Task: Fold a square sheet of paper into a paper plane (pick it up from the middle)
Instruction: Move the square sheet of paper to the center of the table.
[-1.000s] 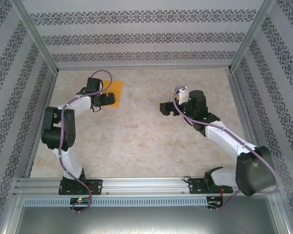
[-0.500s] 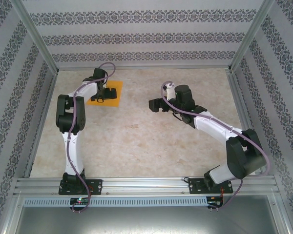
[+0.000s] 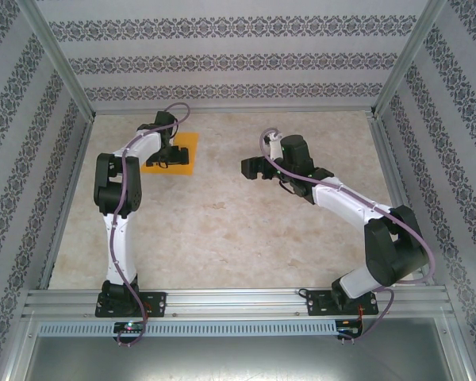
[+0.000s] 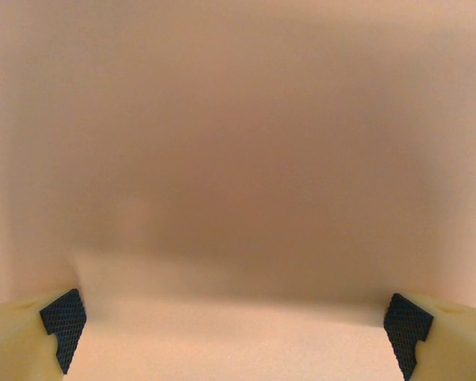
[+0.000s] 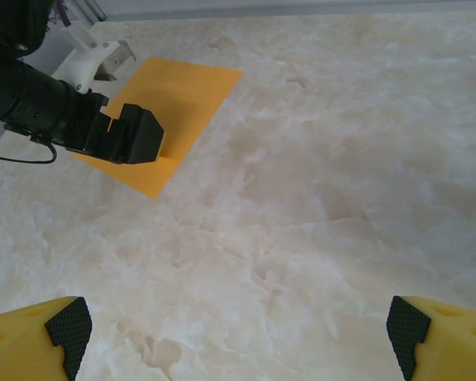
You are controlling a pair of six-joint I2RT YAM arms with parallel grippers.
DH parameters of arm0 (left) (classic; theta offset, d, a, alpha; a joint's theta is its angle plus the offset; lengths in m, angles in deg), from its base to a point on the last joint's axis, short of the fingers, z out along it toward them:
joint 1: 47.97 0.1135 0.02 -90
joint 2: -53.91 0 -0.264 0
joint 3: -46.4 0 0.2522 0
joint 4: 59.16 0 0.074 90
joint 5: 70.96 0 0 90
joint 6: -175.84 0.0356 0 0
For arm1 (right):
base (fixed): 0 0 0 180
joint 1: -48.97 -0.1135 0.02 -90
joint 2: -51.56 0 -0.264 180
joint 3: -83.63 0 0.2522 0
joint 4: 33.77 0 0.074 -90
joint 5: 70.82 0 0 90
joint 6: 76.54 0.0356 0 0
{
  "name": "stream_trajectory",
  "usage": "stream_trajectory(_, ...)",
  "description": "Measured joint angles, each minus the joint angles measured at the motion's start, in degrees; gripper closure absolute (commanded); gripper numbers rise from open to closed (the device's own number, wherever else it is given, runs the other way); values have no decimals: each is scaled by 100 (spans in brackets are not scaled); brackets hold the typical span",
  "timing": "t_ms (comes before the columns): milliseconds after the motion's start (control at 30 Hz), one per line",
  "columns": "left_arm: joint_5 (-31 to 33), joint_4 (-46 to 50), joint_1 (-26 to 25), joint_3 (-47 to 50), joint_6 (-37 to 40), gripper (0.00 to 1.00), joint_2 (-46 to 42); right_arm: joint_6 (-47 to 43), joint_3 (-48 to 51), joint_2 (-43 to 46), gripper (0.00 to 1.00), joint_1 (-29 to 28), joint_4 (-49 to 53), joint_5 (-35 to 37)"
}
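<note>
Overhead view: square sheet of paper (image 3: 188, 148), orange, lies flat on the marbled beige table (image 3: 246, 230) in the upper left of the frame, near the back wall; one corner points to the lower left; part of it is hidden under the left arm. No folds that I can see.

Left gripper (image 3: 168, 155) is down over the middle of the sheet, arm reaching up from its base at the lower left; whether the tips touch the paper I cannot tell from above. Left wrist view: the two dark textured pads (image 4: 63, 327) sit at the far lower left and lower right corners, spread wide, nothing between them; gripper (image 4: 238, 325) is spread apart, not holding anything; surface beyond it is a warm blur, too close to read.

Right gripper (image 3: 251, 168) sits centre-frame, pointing left toward the sheet but well apart from it, over bare table. Right wrist view: yellow fingers with dark pads (image 5: 70, 325) in the bottom corners, wide apart, empty; gripper (image 5: 238, 325) is open over the table (image 5: 341, 159); sheet (image 5: 186, 99) shows upper left, with the left gripper (image 5: 133, 135) black and low on its near part, casting a shadow on the orange.

Patterned walls (image 3: 238, 55) on three sides; aluminium rail (image 3: 238, 298) along the bottom.
</note>
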Motion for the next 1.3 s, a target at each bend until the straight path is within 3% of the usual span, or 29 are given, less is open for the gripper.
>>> stream_trajectory(367,-203,166,-273,570,-278,0,-380,98,2,4,2,190,330,15)
stream_trajectory(567,-201,190,-560,1370,-710,0,-907,98,199,295,2,348,612,20)
stream_trajectory(833,-173,256,-1403,2184,-1685,0,-1467,42,232,382,2,466,1272,7)
stream_trajectory(1133,-205,361,-2767,2299,-3053,0,-1558,-101,546,841,2,876,1888,-402)
stream_trajectory(1300,-269,544,-3206,2131,-3316,0,-1469,-190,728,1106,3,1003,2133,-522)
